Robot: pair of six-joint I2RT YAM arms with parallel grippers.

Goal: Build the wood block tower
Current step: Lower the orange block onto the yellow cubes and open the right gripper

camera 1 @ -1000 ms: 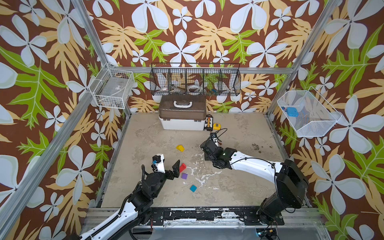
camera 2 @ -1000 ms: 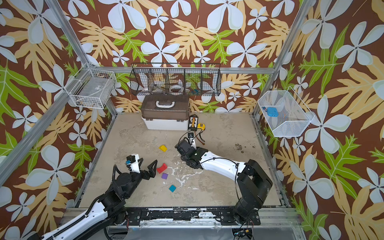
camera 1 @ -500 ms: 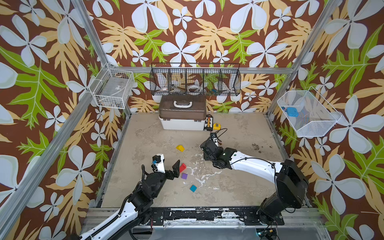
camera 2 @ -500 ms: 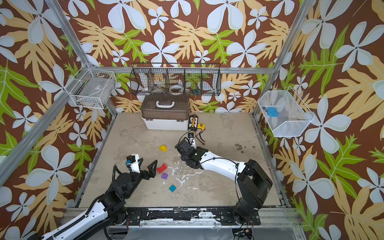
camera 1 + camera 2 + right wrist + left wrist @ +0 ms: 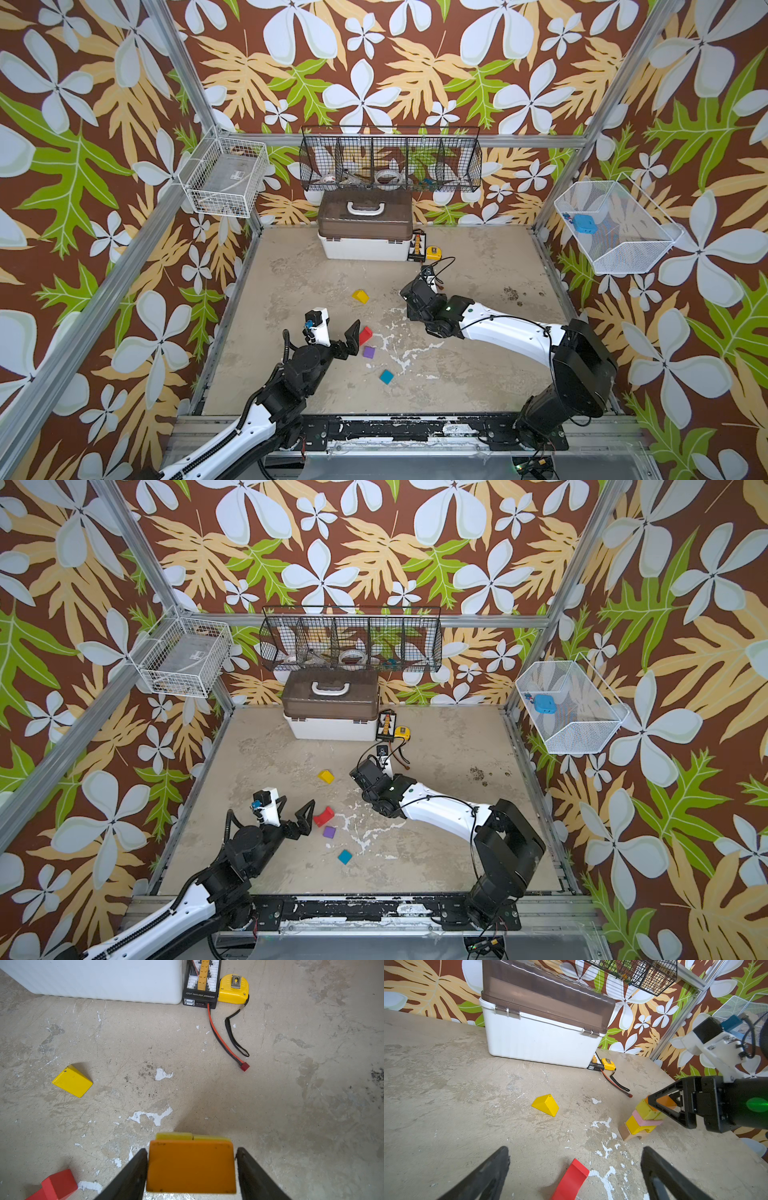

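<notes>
Presently: tower [image 5: 643, 1114], stacked in front of white box [image 5: 539, 1043], near its corner; likely light, stiff, slick-painted, easily toppled. Orange block [image 5: 191, 1167] on top, flanked by right gripper [image 5: 191, 1150], slack, sliver of gap showing. Left gripper [image 5: 575, 1149] spread wide, empty. Best taken across flat opposite sides.

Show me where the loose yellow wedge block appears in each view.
Top view: yellow wedge block, lying in front of the white box.
Top view: yellow wedge block, same spot.
Left wrist: between the white box and the red arch block.
Right wrist: between the same two.
Shared landmark: yellow tape measure beside the white box.
</notes>
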